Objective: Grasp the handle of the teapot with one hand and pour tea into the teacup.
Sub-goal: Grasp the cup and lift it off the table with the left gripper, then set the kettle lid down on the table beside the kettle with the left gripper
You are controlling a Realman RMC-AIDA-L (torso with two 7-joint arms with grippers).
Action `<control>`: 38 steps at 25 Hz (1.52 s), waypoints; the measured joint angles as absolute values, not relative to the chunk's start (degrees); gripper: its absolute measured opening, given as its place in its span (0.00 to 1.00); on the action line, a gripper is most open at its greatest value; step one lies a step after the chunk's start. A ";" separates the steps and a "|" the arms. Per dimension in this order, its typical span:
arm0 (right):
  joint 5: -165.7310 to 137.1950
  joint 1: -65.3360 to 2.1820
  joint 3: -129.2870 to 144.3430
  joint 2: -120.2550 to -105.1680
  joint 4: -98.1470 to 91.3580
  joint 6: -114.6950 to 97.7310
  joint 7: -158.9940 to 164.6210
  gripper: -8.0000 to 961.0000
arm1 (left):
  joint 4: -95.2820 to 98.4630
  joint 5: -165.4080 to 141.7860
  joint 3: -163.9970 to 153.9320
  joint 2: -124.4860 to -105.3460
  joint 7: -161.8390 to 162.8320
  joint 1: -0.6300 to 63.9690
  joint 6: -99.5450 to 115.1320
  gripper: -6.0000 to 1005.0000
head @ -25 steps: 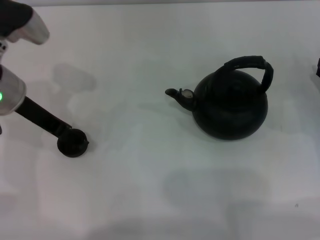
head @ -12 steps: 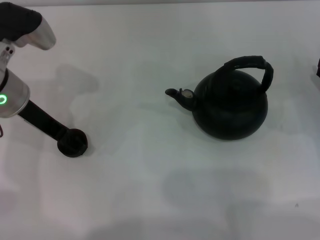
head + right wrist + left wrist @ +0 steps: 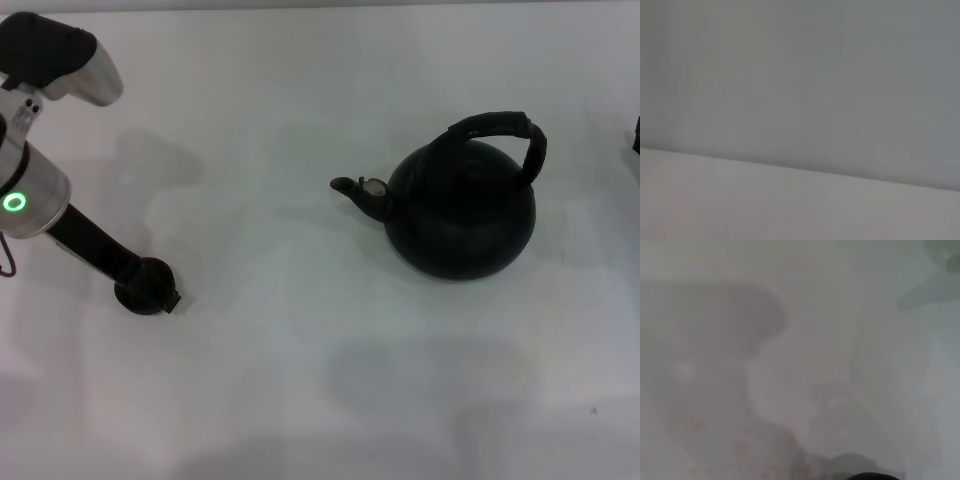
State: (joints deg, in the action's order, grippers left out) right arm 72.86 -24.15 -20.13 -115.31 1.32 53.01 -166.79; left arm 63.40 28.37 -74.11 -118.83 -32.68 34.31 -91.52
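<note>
My left claw has edged rightward, grip unreadable, at the small round teacup. Matte globe teapot, ribbed handle, sits well apart on the white bench.

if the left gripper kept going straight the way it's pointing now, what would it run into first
The left gripper slants down toward the robot's right, and its tip already sits at the teacup on the table. So the teacup comes first, probably with the table right under it. The teapot stands well off that line.

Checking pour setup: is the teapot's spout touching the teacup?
Apart. The head view shows bare white table between the teapot spout and the teacup, which sits far toward the robot's left.
</note>
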 joint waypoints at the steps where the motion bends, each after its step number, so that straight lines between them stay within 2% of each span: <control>1: 72.86 -24.15 -20.13 -115.31 1.32 53.00 -166.77 0.85 | 63.07 28.42 -74.11 -118.83 -32.66 34.47 -91.46 0.86; 14: 72.86 -24.01 -20.13 -115.38 1.41 53.09 -166.72 0.84 | 63.03 28.29 -74.09 -118.87 -31.01 35.13 -91.14 0.84; 19: 72.86 -23.91 -20.13 -115.40 1.62 53.09 -166.70 0.84 | 63.03 27.69 -74.09 -118.85 -30.22 35.18 -91.19 0.70; 23: 72.86 -23.90 -20.13 -115.40 1.95 53.07 -166.84 0.84 | 63.36 25.60 -73.99 -118.67 -29.93 35.70 -91.03 0.71; 29: 72.86 -24.07 -20.13 -115.40 2.02 53.08 -166.88 0.84 | 62.80 23.73 -73.51 -118.13 -30.22 40.17 -87.34 0.71; 38: 72.86 -24.23 -20.13 -115.40 2.12 54.50 -166.90 0.84 | 51.41 25.03 -73.46 -118.15 -32.77 51.67 -81.20 0.72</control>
State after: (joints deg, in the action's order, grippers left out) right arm 72.86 -24.23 -20.13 -115.40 2.12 54.50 -166.90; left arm 51.41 25.03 -73.46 -118.15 -32.77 51.67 -81.20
